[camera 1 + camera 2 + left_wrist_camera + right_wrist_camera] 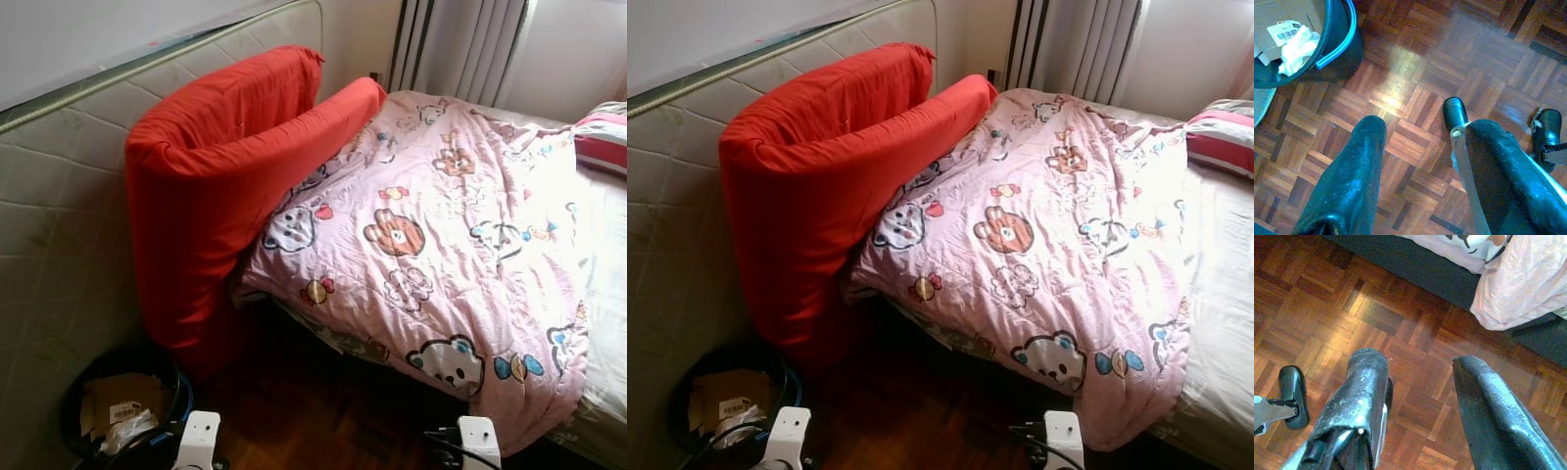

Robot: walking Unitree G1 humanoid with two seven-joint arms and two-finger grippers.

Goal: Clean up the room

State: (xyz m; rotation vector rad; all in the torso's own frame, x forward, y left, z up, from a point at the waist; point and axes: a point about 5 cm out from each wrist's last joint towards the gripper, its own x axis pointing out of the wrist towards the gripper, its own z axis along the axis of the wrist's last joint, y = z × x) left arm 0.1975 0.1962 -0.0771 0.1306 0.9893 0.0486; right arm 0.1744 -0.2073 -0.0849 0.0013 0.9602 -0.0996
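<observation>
From the head, a pink quilted blanket [431,245] printed with cartoon bears spills over the bed's [1225,323] front edge; a smooth red cushion [211,166] leans against an upright stitched mattress [59,245]. At the mattress foot stands a round black bin [83,392].

Left wrist: the left gripper [1420,171] hangs released above glossy parquet floor [1415,78]; cardboard [1281,27] in the bin bears a barcode label, unreadable.

Right wrist: the right gripper [1418,406], fingers parted, hangs over parquet near the blanket's drooping corner.
</observation>
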